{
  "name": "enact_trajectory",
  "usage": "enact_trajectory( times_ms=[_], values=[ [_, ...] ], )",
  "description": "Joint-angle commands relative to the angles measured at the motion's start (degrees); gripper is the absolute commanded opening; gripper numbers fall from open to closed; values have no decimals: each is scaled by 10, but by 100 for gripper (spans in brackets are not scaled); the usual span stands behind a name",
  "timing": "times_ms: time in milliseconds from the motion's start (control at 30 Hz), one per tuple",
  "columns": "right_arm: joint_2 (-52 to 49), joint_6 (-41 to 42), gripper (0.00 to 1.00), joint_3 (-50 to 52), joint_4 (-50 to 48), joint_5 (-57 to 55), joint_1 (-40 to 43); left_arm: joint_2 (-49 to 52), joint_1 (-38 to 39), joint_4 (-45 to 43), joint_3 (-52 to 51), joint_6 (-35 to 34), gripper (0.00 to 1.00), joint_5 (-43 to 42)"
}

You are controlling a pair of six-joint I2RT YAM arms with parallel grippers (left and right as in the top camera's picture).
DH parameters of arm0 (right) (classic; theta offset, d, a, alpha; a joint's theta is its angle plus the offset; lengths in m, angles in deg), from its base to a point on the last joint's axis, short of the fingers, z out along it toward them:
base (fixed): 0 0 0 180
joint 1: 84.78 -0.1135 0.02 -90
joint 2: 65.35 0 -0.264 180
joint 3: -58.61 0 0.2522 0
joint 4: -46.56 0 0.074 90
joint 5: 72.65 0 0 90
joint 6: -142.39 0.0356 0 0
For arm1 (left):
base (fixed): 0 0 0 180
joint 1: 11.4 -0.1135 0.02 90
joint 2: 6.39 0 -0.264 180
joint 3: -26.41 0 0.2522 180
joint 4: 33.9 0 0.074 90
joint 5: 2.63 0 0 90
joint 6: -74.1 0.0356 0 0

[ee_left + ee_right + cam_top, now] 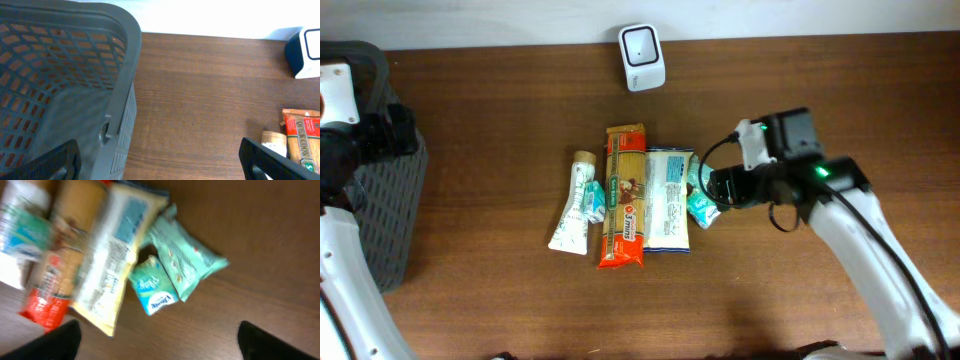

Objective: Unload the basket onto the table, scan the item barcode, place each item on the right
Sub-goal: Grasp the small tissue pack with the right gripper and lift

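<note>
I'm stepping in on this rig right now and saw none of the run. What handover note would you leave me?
Left gripper: open, empty, over the corner of the grey basket at the table's left.
Right gripper: open, empty, hovering over the small teal packets at the right end of the item row.
Items: tube, orange packet and white-and-blue packet lie side by side mid-table; the scanner stands at the far edge.
Done: nothing is held, and no item is at the scanner.
Left: grasp an item and present its barcode to the scanner.
</note>
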State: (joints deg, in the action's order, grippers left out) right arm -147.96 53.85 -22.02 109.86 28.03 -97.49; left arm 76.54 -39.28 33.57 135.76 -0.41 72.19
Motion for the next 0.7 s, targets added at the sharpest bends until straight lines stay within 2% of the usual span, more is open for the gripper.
enact_trajectory(
  times_ms=[0, 67, 167, 400, 600, 667],
  values=[
    [-85, 0, 76, -7, 4, 3, 3, -2, -2, -1, 9, 9, 99, 0],
    [-140, -54, 60, -7, 2, 31, 3, -2, -2, -1, 9, 9, 99, 0],
    [-176, -108, 49, -7, -9, 68, 3, -2, -2, -1, 9, 9, 99, 0],
    [-189, -148, 43, -6, -69, 69, 3, -2, -2, -1, 9, 9, 99, 0],
    [-267, -152, 40, -6, -69, 88, 4, -2, -2, -1, 9, 9, 99, 0],
    [-280, -152, 36, -6, -69, 104, 4, -2, -2, -1, 9, 9, 99, 0]
  ],
)
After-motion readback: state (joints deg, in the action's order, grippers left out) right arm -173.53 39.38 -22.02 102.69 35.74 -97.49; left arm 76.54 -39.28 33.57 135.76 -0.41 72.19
